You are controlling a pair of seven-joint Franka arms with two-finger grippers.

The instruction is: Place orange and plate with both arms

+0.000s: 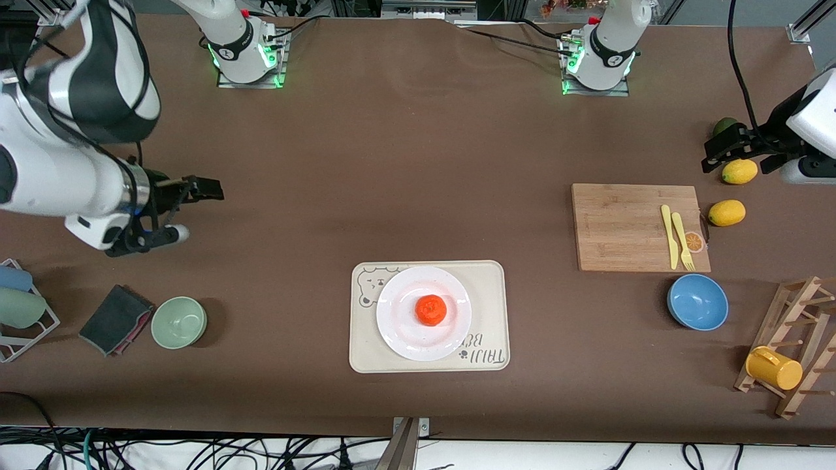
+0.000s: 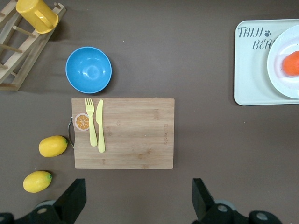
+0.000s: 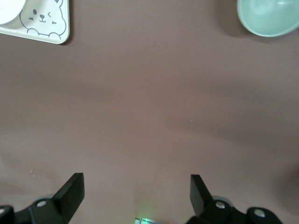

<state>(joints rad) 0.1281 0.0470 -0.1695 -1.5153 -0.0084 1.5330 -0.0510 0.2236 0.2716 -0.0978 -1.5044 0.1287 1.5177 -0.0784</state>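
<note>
Orange [image 1: 430, 309] sits on plate [image 1: 423, 313] at tray's center; left tool [image 1: 741, 155] and right tool [image 1: 171, 210], fingers apart, hang empty over worktop ends; task looks done, only retreat remains.

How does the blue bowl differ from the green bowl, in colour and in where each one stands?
The blue bowl is bright blue; the green bowl is pale green. The blue bowl stands toward the left arm's end of the table, beside the cutting board; the green bowl stands toward the right arm's end, beside a dark folded cloth. Both are round, upright and empty.
</note>
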